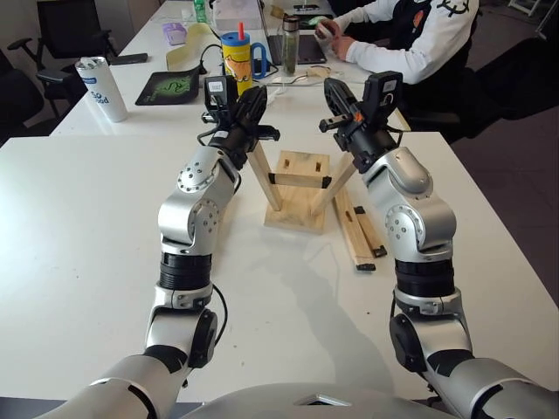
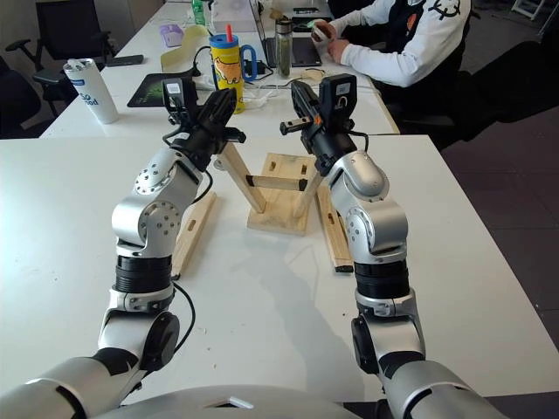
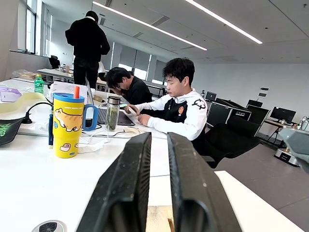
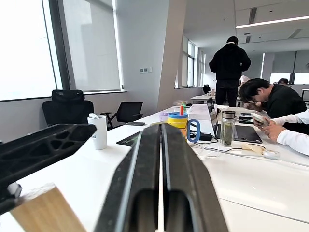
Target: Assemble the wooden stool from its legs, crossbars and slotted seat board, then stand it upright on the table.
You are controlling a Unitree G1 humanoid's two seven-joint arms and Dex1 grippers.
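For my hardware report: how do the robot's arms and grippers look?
The left arm and right arm are rounded silver-grey shells with black joint bands. The left gripper and right gripper have long black jaws. A thin black cable loops beside the left forearm.

The left gripper (image 1: 258, 93) and right gripper (image 1: 332, 87) are matt black plastic. Between and just below them, the seat board (image 1: 297, 214), legs (image 1: 266, 179) and crossbar (image 1: 300, 180) are pale bare wood, matt and unvarnished in look, the crossbar with dark ends. The table (image 1: 79, 227) under them is smooth white with a faint sheen. Beyond the left gripper stands a glossy yellow plastic cup (image 1: 236, 61) with a blue lid.
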